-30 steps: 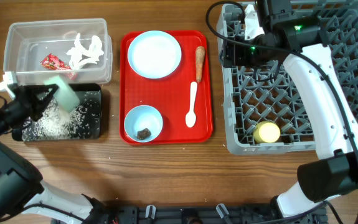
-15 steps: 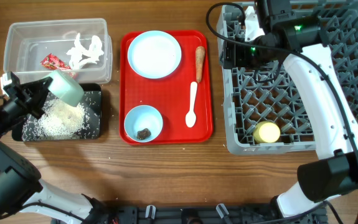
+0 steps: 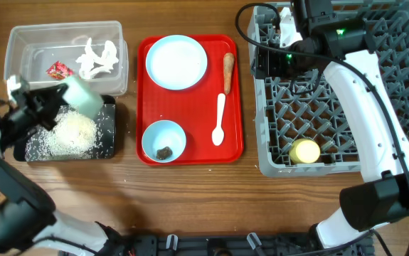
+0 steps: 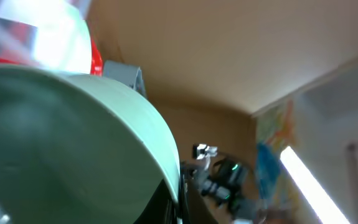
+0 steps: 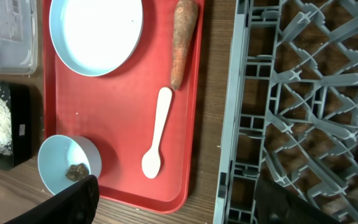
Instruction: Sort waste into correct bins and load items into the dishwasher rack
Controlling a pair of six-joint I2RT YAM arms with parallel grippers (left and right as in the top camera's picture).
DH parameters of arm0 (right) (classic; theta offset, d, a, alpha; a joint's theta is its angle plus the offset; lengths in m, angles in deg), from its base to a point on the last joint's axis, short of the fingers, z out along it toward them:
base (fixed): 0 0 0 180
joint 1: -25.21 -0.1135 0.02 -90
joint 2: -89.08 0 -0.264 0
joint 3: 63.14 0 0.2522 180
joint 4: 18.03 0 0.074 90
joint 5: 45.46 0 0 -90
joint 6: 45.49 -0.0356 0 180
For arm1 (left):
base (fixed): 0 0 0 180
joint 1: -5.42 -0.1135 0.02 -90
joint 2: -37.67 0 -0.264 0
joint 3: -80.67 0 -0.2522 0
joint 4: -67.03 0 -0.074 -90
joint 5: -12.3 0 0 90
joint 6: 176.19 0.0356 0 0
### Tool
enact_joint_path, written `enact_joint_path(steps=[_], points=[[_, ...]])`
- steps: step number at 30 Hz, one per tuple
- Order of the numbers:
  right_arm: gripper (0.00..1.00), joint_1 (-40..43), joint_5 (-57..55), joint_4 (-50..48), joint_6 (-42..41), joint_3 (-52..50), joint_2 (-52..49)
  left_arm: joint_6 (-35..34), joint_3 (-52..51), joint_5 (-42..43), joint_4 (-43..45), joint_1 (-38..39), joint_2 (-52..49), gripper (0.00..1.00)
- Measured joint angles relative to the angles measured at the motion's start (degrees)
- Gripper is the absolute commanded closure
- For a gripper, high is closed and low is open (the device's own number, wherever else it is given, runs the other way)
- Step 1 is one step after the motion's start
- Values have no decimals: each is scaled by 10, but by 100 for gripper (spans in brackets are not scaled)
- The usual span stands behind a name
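Jaws of the left gripper are clamped on the pale green bowl, tipped over the black tray. Overhead, the bowl has swung toward the clear tub and the white rice grains are now heaped, so I judge it emptied.

Left wrist: green bowl wall fills the left part of the frame.

Right wrist: the right gripper hangs with jaws wide and empty, over the rack's left edge, beside the tray with the white plastic spoon and carrot-like stick. Its arm crosses the dishwasher rack.

We read no text anywhere; the reddish print inside the tub, upper left, is too blurred.
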Motion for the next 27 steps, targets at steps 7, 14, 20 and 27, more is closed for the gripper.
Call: enact_joint_path(steps=[7, 14, 20, 27], points=[[18, 0, 0, 0, 0, 0, 0, -2, 0, -117, 36, 40, 88, 96], [18, 0, 0, -15, 0, 0, 0, -5, 0, -146, 79, 107, 98, 96], [18, 0, 0, -17, 0, 0, 0, -78, 20, -426, 151, 395, 126, 96], [18, 0, 0, -17, 0, 0, 0, -101, 21, -829, 191, 668, 67, 96]])
